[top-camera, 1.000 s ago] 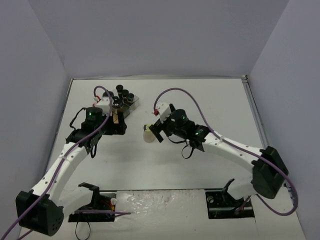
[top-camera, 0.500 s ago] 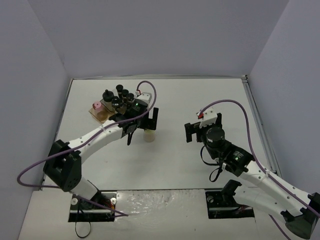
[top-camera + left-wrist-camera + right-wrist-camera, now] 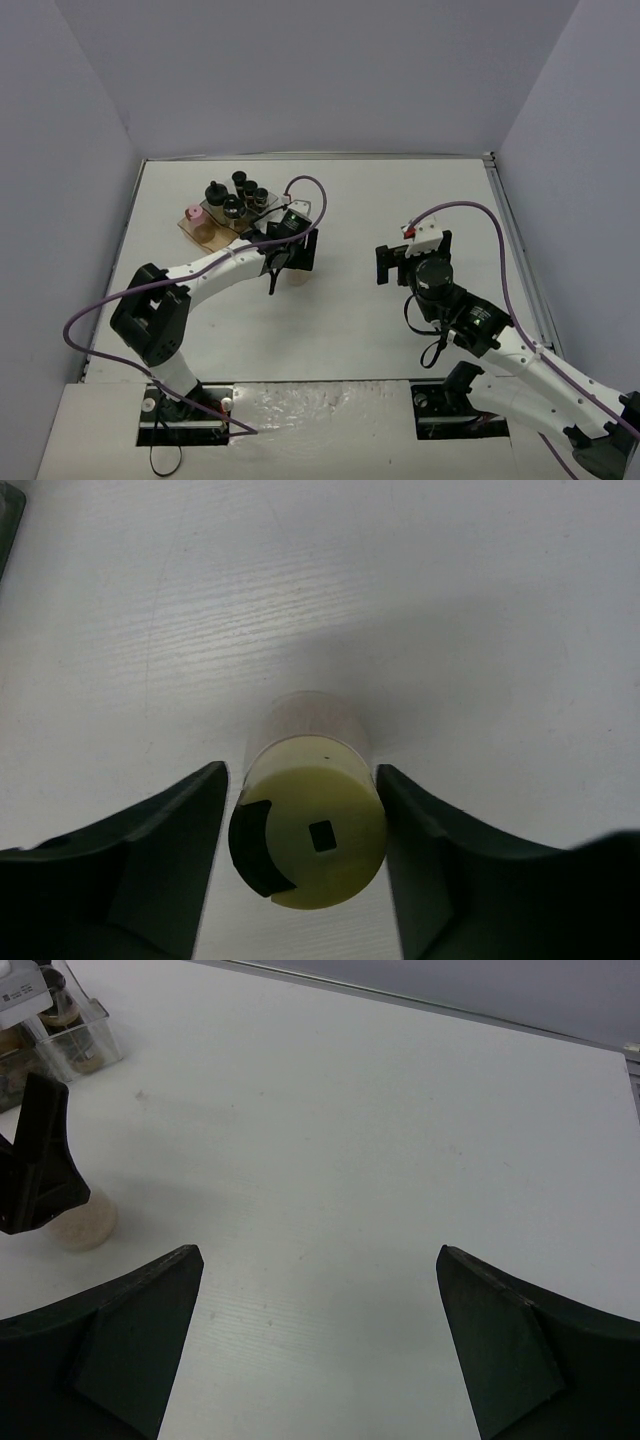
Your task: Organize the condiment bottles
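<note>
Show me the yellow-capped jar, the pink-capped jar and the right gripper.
yellow-capped jar [image 3: 312, 835], left wrist view, middle of cap
pink-capped jar [image 3: 194, 213], top external view, pink cap
right gripper [image 3: 318, 1260], right wrist view, midway between fingertips

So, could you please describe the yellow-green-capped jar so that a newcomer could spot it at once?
On the white table, find the left gripper near the middle: a small clear jar stands alone between its fingers. Its cap is yellow-green, while the other jars, black-capped or pink-capped, sit on the tray farther back left.

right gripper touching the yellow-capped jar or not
Apart. The top view shows a wide stretch of table between the right gripper and the yellow-capped jar.
</note>
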